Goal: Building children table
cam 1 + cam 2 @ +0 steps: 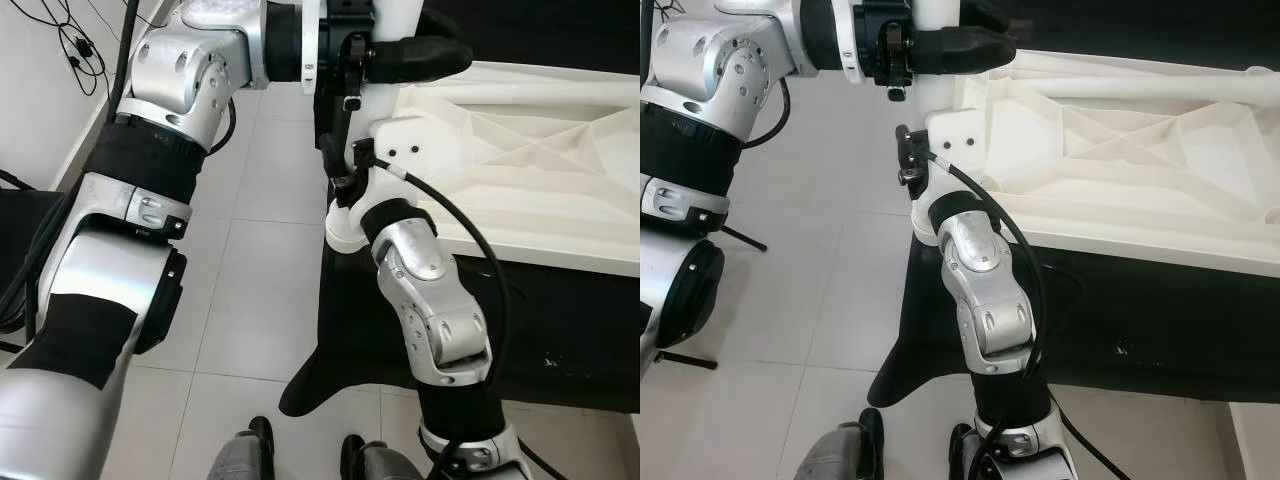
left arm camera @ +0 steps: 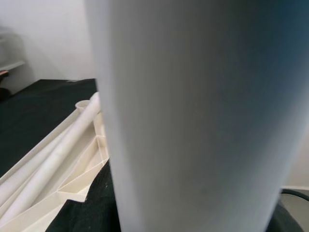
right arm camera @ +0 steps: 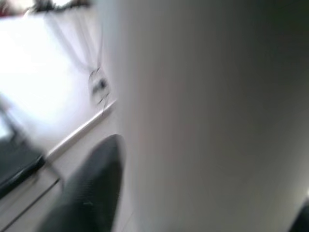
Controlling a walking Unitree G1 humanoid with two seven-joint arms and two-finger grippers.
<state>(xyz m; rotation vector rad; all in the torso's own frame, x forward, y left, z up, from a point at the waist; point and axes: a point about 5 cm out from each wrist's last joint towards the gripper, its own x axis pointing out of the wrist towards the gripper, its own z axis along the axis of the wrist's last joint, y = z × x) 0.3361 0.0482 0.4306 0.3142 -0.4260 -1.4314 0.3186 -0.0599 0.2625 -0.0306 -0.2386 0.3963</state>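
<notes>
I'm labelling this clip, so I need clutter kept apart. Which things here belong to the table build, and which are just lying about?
Part of the job:
- upright white table leg, held by the left gripper and right gripper
- upturned white tabletop, its corner mount by the leg
- spare leg lying in the tabletop

Lying about:
- black cloth under the tabletop
- cables by the wall
</notes>
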